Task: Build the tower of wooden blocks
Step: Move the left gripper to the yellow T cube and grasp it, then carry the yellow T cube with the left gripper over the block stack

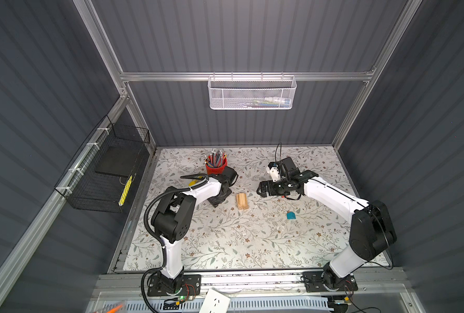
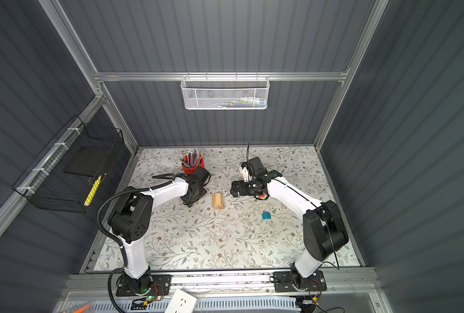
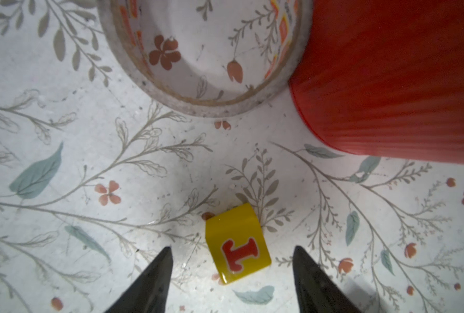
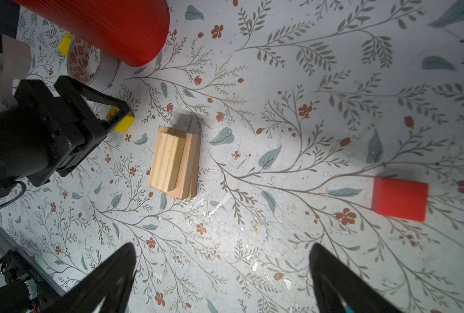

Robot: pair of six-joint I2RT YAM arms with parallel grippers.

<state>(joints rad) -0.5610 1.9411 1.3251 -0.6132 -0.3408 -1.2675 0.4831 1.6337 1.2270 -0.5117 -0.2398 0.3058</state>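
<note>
A small stack of pale wooden planks lies on the floral table, between the two claws. The left claw has its jaws apart on either side of a yellow lettered cube, without touching it. The right claw is spread wide and empty, with a red painted block near it and a teal block beside its arm.

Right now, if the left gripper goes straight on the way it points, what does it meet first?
Likely the yellow block, sitting partly between the left gripper's open jaws; beyond it, the tape roll.

Red letter "I", on yellow block
</note>
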